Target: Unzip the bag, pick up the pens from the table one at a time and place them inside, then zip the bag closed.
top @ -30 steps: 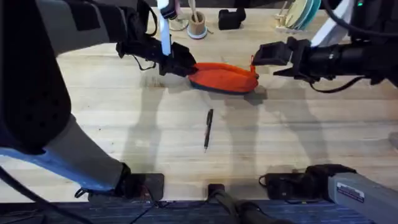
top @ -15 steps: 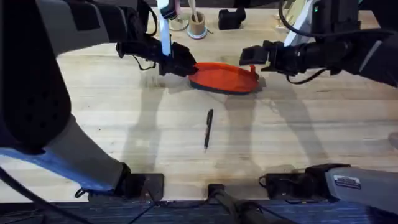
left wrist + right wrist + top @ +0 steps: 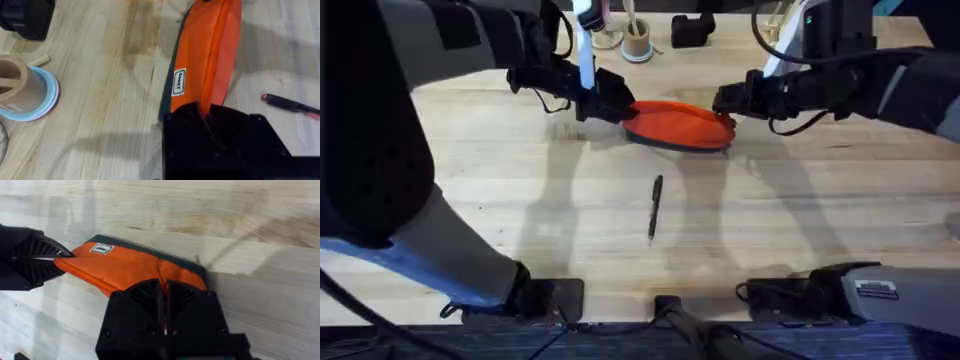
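From overhead I see the bag lying toward the far side of the table, with an arm at each end. The left gripper is clamped on the bag's left end, and the right gripper sits at its right end. The pen lies alone on bare wood, nearer to me than the bag and well apart from it, roughly along the table's depth.

My left wrist camera gives me what the overhead cannot: the left gripper has its fingers pinched on the orange fabric at the bag end, beside a small white label. It also catches the pen off to one side, a tan cup on a blue base, and a black object at the corner.

The right wrist camera shows the right gripper with its fingers drawn tight together on the bag top seam. The bag's navy edge runs along the far side. The left gripper shows at the opposite end, gripping the fabric. The right gripper's own housing hides the zipper pull from me.

Along the far edge stand the cup and black object.
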Controlling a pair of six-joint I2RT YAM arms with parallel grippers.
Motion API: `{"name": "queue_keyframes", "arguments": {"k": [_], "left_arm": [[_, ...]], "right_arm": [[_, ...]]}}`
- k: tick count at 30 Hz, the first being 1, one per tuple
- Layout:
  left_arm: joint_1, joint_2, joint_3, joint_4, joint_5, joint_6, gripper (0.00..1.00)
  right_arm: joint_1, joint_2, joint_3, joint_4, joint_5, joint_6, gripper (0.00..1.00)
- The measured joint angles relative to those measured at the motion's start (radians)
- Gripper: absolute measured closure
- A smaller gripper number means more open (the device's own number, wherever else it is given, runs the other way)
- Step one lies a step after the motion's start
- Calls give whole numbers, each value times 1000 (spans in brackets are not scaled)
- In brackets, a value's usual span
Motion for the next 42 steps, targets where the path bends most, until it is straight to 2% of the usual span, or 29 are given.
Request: {"name": "queue_keyframes", "arguments": {"k": [7,10,15,21,34,42], "left_arm": [[0,0,0,2,0,0,958],[0,0,0,3,-1,0,958],[0,0,0,3,-2,0,958],[6,0,0,5,-8,0,958],[9,0,0,6,-8,0,958],[9,0,0,3,-6,0,958]], "right_arm": [[4,-62,0,-2,0,0,968],[32,-94,0,-2,3,0,968],[130,-106,0,32,14,5,968],[251,-102,0,193,69,70,969],[367,49,0,475,98,195,970],[454,135,0,581,103,276,970]]}}
